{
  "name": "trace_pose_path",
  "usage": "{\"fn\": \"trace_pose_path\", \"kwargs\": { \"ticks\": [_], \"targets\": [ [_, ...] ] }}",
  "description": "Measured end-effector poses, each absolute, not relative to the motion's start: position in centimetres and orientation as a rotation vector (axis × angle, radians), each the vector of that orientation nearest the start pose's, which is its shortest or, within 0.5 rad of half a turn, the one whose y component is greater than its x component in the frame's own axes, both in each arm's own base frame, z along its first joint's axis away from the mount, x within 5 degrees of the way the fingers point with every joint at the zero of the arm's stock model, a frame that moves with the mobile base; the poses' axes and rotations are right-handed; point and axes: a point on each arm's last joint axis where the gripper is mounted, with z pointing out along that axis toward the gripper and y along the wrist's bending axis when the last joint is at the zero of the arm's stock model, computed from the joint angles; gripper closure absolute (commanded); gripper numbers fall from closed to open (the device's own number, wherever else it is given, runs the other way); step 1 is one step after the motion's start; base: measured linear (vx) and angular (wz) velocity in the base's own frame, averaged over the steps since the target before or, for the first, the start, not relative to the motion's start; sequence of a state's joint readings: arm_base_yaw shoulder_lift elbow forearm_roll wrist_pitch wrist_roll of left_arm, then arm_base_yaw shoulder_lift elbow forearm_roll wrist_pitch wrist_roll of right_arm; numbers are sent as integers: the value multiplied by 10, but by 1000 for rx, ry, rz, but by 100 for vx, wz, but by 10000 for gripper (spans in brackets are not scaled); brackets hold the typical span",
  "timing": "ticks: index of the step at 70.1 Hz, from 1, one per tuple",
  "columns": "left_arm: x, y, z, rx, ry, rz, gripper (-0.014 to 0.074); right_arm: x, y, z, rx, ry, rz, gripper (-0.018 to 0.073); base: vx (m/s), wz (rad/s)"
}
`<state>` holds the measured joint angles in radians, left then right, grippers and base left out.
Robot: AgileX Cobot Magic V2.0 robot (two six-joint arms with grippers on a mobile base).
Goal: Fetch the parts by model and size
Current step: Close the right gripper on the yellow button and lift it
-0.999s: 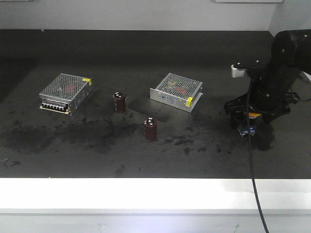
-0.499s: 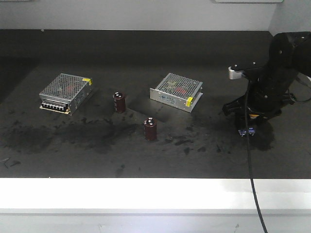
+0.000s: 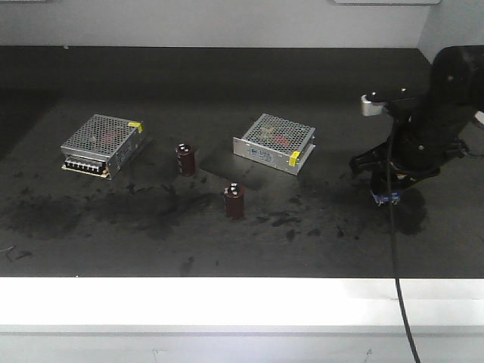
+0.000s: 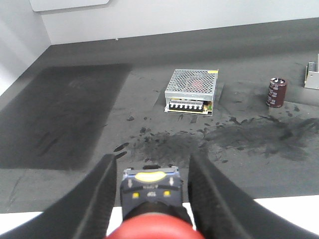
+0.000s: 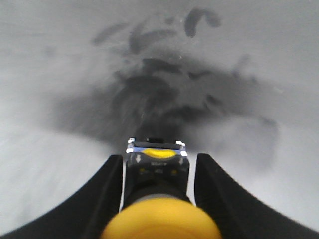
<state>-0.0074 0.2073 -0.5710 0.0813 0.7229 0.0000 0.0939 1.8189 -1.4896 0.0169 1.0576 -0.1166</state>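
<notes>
Yellow-capped switch (image 5: 158,219) is clamped between the fingers of the right hand (image 5: 158,157), held low over the smudged black table (image 3: 151,219). Red-capped switch (image 4: 153,230) is gripped the same way in the left hand (image 4: 152,160), by the table's white edge. It faces a perforated metal box (image 4: 192,89) and a capacitor (image 4: 275,92).

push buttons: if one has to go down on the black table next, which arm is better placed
Right, probably. The right gripper holds the yellow button low over the stained table. The left gripper holds the red button higher, back over the white front edge.
</notes>
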Motion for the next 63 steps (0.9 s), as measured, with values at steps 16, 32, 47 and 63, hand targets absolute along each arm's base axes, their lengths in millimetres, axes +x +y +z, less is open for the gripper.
{"fn": "trace_pose_path", "kwargs": {
  "ticks": [16,32,47,63],
  "targets": [
    [35,5,324,25,1842,87,603,323,34,286,-249,2686,63,568,0,0],
    [35,5,324,25,1842,87,603,261,29,311,-208,2453,80,568,0,0],
    [35,5,324,25,1842,87,603,198,23,328,-185,2220,73,568,0,0],
    [36,5,324,26,1832,87,603,136,16,328,-162,1981,67,568,0,0]
  ]
}}
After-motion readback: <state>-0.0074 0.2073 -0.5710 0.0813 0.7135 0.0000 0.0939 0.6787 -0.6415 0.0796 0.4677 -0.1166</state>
